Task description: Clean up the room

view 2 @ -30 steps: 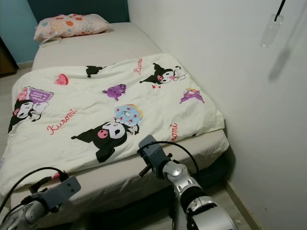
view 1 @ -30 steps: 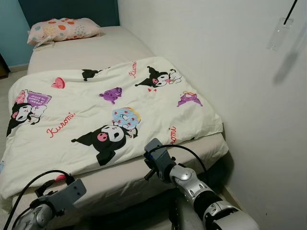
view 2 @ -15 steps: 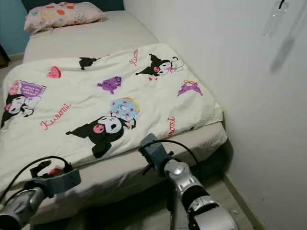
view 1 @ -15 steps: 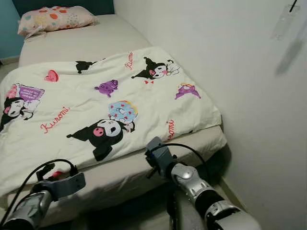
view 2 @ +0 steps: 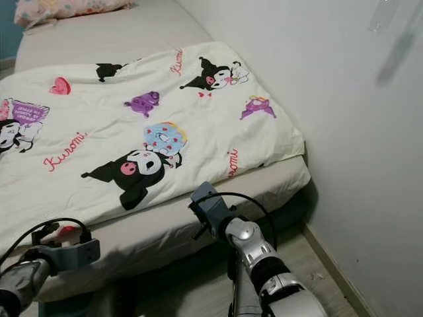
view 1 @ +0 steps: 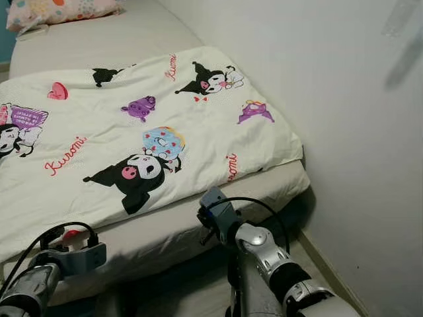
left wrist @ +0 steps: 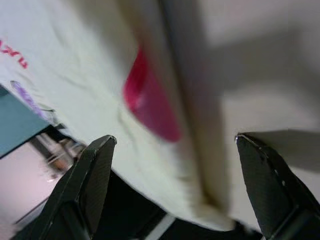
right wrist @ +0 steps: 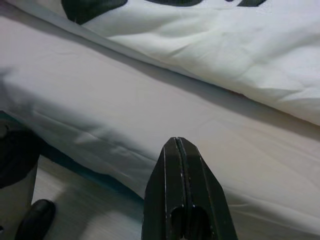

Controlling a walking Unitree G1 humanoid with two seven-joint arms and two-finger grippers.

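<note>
A cream blanket [view 1: 132, 132] printed with black and purple cartoon figures lies spread over the bed [view 1: 172, 228], its front edge short of the mattress foot. My left gripper [left wrist: 175, 140] is open at the blanket's front left edge, with its fingers [left wrist: 90, 185] either side of the hem and a red print. My right gripper [right wrist: 177, 142] is shut and empty, pointing at the bare sheet just below the blanket edge. Its wrist [view 1: 215, 210] hangs before the foot of the bed.
A dotted pillow [view 1: 59, 10] lies at the head of the bed. A white wall [view 1: 357, 99] runs along the bed's right side, with a narrow strip of wooden floor [view 2: 324, 271] below it. A clear object [view 1: 396, 16] hangs on the wall.
The view has shifted forward and down, so the bed looks nearer. My left gripper has drawn closer to the blanket's front edge. The right arm keeps much the same pose.
</note>
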